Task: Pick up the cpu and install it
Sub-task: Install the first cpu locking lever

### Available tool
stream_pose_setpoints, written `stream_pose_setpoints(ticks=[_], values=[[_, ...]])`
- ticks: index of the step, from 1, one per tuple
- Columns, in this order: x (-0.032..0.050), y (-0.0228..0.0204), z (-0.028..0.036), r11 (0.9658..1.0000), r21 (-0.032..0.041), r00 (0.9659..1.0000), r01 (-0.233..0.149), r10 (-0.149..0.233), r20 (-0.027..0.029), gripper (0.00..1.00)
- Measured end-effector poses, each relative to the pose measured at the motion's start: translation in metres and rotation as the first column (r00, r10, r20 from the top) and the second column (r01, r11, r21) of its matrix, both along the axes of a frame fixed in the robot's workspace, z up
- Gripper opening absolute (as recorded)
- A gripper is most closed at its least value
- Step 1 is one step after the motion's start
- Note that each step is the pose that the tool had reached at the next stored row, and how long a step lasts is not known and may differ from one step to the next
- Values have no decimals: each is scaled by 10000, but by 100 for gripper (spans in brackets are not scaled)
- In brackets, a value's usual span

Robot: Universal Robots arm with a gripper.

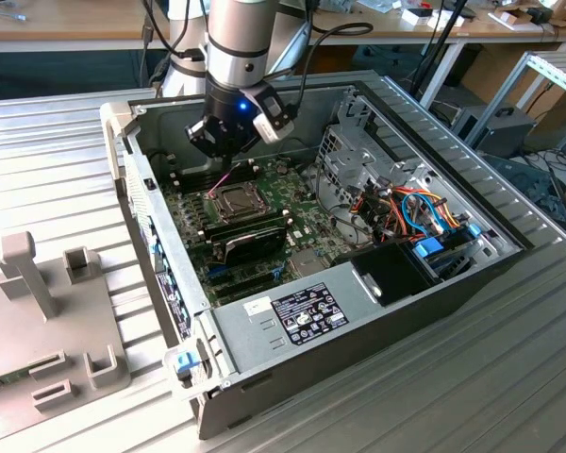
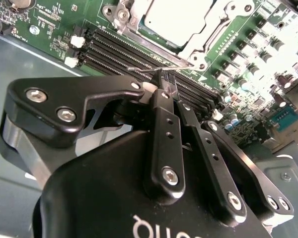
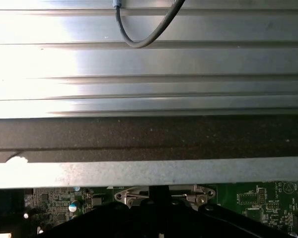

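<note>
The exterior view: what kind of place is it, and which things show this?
Probably a robotics lab or electronics workshop. An open computer case with its motherboard exposed lies on a ribbed metal table, the gripper hangs over it, and cluttered workbenches stand behind.

High exterior overview of case (image 1: 358, 311); both wrist views close above motherboard (image 2: 248, 54).

Exterior view: gripper (image 1: 224, 143) poised inside the open computer case (image 1: 358, 330), directly above the memory slots beside the motherboard socket (image 1: 234, 199); memory sticks (image 1: 250, 236) lie just beyond the socket.
</note>
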State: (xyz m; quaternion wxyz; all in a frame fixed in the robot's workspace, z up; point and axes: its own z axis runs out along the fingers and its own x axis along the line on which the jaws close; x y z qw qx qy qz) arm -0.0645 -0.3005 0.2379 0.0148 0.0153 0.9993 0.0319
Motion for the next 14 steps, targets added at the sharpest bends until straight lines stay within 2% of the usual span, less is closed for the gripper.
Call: stream_pose_setpoints(ticks=[6,9,14], values=[[0,4,-28,10000,-2,10000,-1,1,-1,11],[0,5,-31,10000,32,10000,2,-2,11,11],[0,4,-31,10000,32,10000,0,0,10,11]])
